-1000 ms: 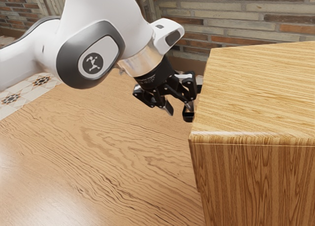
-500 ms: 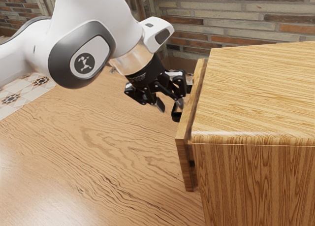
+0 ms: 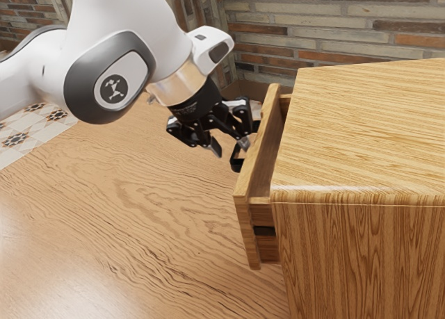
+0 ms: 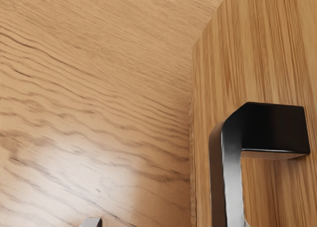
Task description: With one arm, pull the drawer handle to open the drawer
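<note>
Your black two-finger gripper (image 3: 227, 159) sits right at the front of the light wood-grain drawer (image 3: 259, 145), which stands partly out of the matching wood-grain cabinet (image 3: 361, 138). There's a gap btw. drawer front and cabinet body, but it's not fully out.

The fingers (image 3: 217, 151) are spread apart, i.e. open and not clamped. In the ext. view, one tip hangs clear on the counter side and the other sits tight against the drawer face. The dark metal bar handle (image 4: 230, 182) is slim and, in the wrist view, lies just under your hand w/ its bracket bolted to the drawer front. My read is that the handle is hooked by the one finger, not pinched from two sides. That works b/c a straight pull only needs a surface behind the bar.

The hand is angled down from above the wooden counter (image 3: 125, 215), prob. so the arm can draw back along the drawer's travel w/o the wrist hitting the cabinet top.

Judgement: you're mid-pull w/ more travel to go. A hooked bar can slip if your pull drifts off-axis, so keep it square to the drawer front.
</note>
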You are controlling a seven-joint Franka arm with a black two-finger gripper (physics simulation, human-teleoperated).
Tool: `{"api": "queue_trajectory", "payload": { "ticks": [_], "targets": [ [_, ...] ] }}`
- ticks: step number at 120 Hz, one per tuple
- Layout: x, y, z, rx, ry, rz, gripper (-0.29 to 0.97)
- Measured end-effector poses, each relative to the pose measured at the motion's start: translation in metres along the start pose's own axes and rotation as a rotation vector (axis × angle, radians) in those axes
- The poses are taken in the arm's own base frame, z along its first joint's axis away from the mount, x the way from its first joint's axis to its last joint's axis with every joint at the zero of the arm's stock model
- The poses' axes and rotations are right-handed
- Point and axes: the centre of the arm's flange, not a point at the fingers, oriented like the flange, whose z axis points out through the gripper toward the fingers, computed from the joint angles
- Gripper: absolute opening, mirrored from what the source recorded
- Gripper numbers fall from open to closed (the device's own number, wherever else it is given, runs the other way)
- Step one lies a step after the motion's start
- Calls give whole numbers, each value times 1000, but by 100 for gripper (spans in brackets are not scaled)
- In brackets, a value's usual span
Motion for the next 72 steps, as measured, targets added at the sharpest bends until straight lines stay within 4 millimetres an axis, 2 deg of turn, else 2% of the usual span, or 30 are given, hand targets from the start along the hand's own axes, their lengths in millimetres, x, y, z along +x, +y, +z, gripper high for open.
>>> {"api": "queue_trajectory", "payload": {
  "ticks": [72],
  "targets": [
    [1, -22, -9, 9, 20, -23, 25]
  ]
}}
